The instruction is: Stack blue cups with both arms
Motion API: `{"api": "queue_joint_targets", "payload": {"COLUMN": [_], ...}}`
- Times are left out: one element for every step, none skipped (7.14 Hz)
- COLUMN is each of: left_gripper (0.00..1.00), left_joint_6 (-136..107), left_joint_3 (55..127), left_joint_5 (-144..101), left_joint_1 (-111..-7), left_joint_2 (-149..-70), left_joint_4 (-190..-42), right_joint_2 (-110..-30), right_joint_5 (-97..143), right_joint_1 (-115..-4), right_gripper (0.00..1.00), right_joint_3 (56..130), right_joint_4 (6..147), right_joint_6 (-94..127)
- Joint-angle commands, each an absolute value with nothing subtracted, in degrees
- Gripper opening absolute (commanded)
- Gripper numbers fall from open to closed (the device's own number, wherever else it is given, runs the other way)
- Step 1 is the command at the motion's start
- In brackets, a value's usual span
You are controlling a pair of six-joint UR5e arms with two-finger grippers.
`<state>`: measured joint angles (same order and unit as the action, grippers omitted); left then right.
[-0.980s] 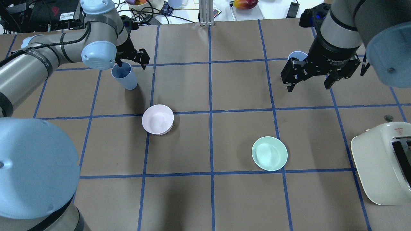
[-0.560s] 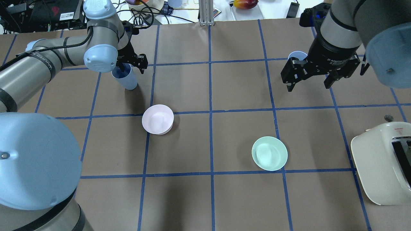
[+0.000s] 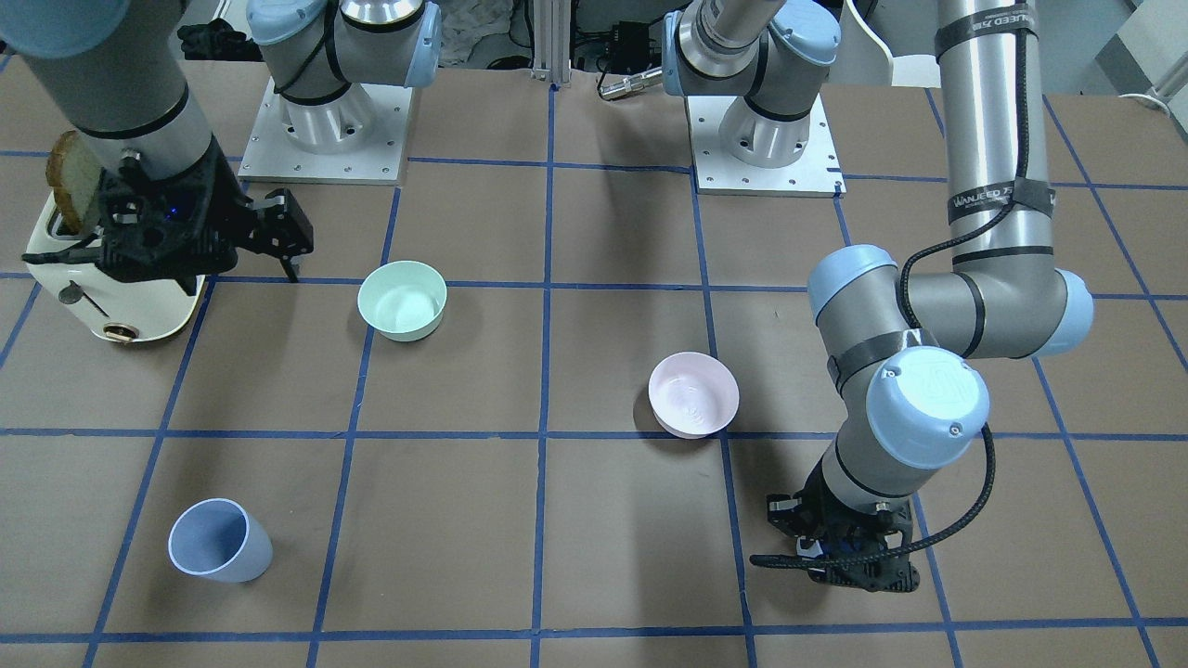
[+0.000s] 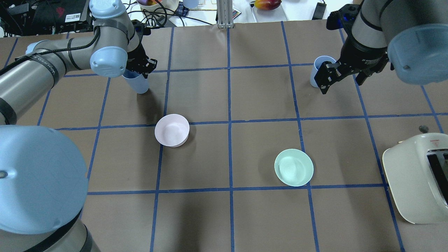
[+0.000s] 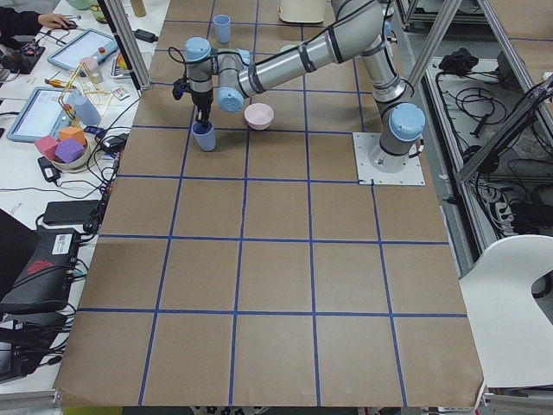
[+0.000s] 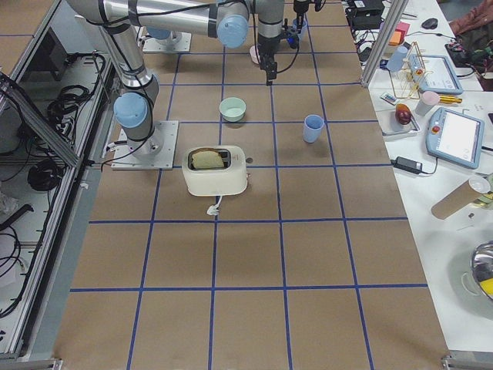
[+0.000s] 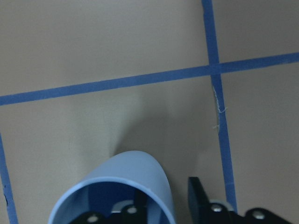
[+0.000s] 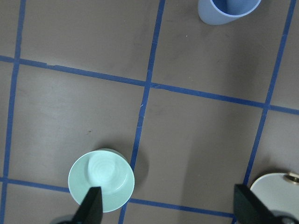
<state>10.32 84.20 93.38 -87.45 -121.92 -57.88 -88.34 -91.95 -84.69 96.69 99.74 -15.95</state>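
One blue cup point(image 4: 139, 84) stands at the far left. My left gripper point(image 4: 140, 69) is down over its rim. In the left wrist view one finger is inside this cup point(image 7: 135, 177) and the other finger point(image 7: 198, 198) is outside, with the wall between them, and the jaws are closed on it. The front-facing view hides this cup behind the left gripper point(image 3: 840, 561). The second blue cup point(image 4: 317, 68) stands at the far right, also seen in the front-facing view point(image 3: 218, 540) and right wrist view point(image 8: 228, 11). My right gripper point(image 4: 342, 84) hovers beside it, wide open and empty.
A pale pink bowl point(image 4: 172, 130) sits left of centre and a mint-green bowl point(image 4: 293, 167) right of centre. A cream toaster point(image 4: 418, 178) with a slice of bread point(image 6: 206, 159) stands at the near right edge. Cluttered benches lie beyond the far edge.
My left gripper has come down onto the left cup's rim, one finger going inside. My right gripper has moved toward the far edge, uncovering more of the right cup; it stays open.
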Motion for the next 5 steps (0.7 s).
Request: {"api": "queue_joint_targets", "payload": {"left_gripper": [0.00,0.00,0.00,0.00,0.00], "left_joint_6": [7.58,-1.75,-10.81,-15.16,-19.21], "left_joint_3": [82.89,81.75,80.17,79.90,79.81], "left_joint_5": [93.08,93.42,93.25,92.56,92.55], "left_joint_1": [-92.51,-95.94,-99.02,-102.79,-106.75], "left_joint_2": [-119.28,-119.70,-120.40,-120.32,-121.02], "left_joint_4": [-60.45,-60.47,-60.64,-60.64,-59.86], "right_joint_2": [-83.35,-79.67,-76.06,-73.42,-72.17], "right_joint_5": [-91.85,-91.76,-91.76,-91.67,-91.67], "right_joint_1": [-77.46,-76.74,-76.73,-76.73,-76.73], "right_gripper": [1.00,1.00,1.00,1.00,1.00], "right_joint_3": [96.86,96.86,96.42,96.24,96.07], "right_joint_4": [108.59,114.20,120.26,125.19,127.42], "right_joint_6": [-17.57,-17.67,-17.67,-18.45,-19.15]}}
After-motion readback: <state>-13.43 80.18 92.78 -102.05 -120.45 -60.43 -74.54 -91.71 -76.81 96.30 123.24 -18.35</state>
